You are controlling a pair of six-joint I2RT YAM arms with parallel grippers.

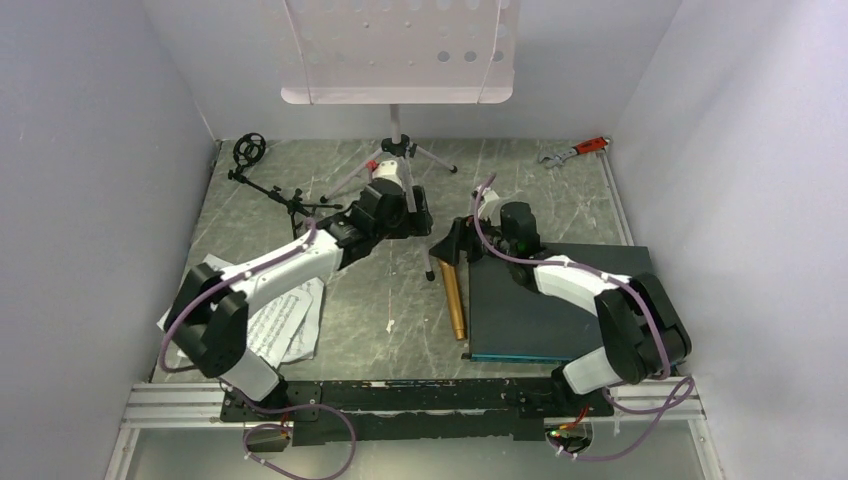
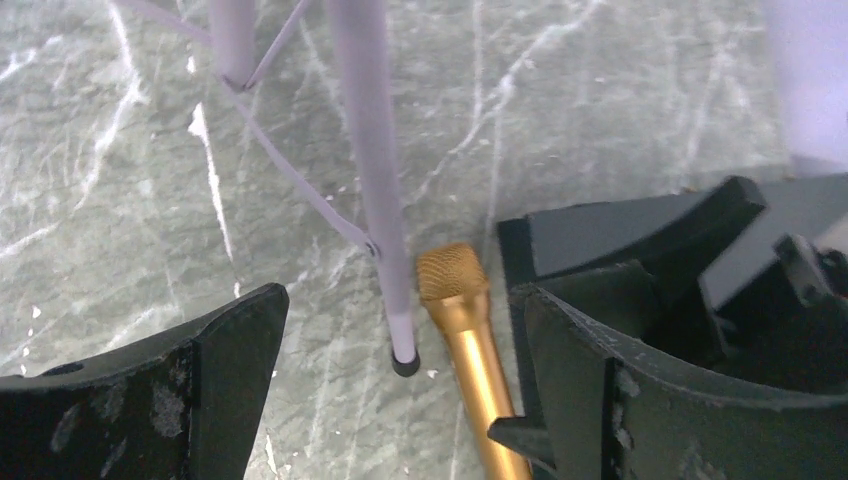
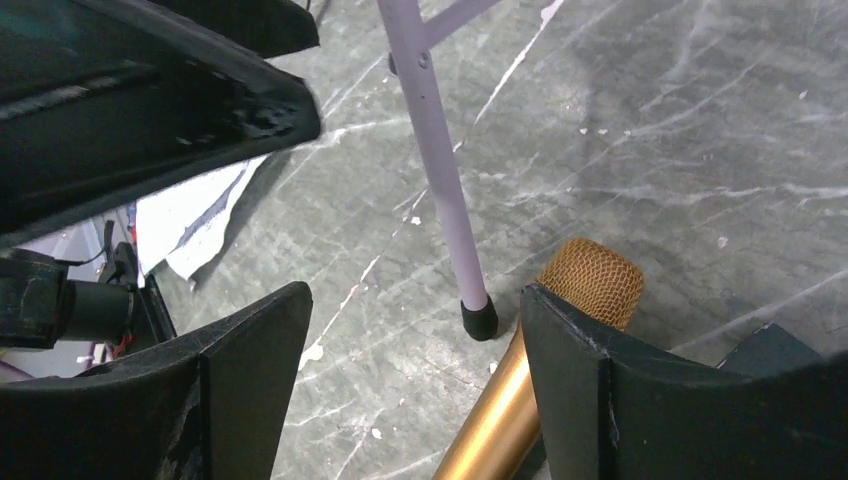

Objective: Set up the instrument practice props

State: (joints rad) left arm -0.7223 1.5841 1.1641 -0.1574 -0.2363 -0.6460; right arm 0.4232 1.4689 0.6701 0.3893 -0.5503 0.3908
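Observation:
The pale perforated music stand (image 1: 395,50) stands at the back on its silver tripod (image 1: 400,150). The gold microphone (image 1: 453,300) lies on the table, head toward the tripod. My left gripper (image 1: 415,215) is open around one tripod leg (image 2: 375,200) without touching it; the microphone's head (image 2: 452,272) lies beside the leg's foot. My right gripper (image 1: 455,245) is open just above the microphone (image 3: 590,280), one finger (image 3: 570,380) over its body. The black mic stand (image 1: 270,185) lies at the back left. White sheet-music pages (image 1: 285,320) lie under the left arm.
A dark flat board (image 1: 545,305) lies at the right under the right arm, beside the microphone. A red-handled wrench (image 1: 575,150) lies at the back right corner. Pale walls close in three sides. The two grippers are close together near the tripod foot (image 3: 480,318).

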